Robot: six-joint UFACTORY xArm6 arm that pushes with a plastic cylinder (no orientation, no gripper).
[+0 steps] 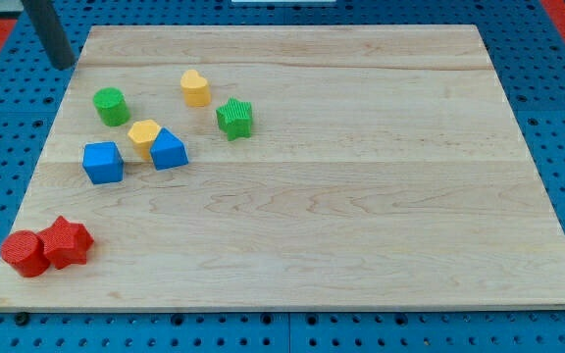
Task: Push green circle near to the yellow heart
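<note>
The green circle sits near the board's upper left. The yellow heart lies to its right and a little higher, about a block's width of bare wood between them. My tip is at the view's top left, just off the board's upper left corner, above and left of the green circle and not touching any block.
A green star lies right of and below the yellow heart. A second yellow block touches a blue triangular block, with a blue cube to their left. A red circle and red star touch at the wooden board's lower left.
</note>
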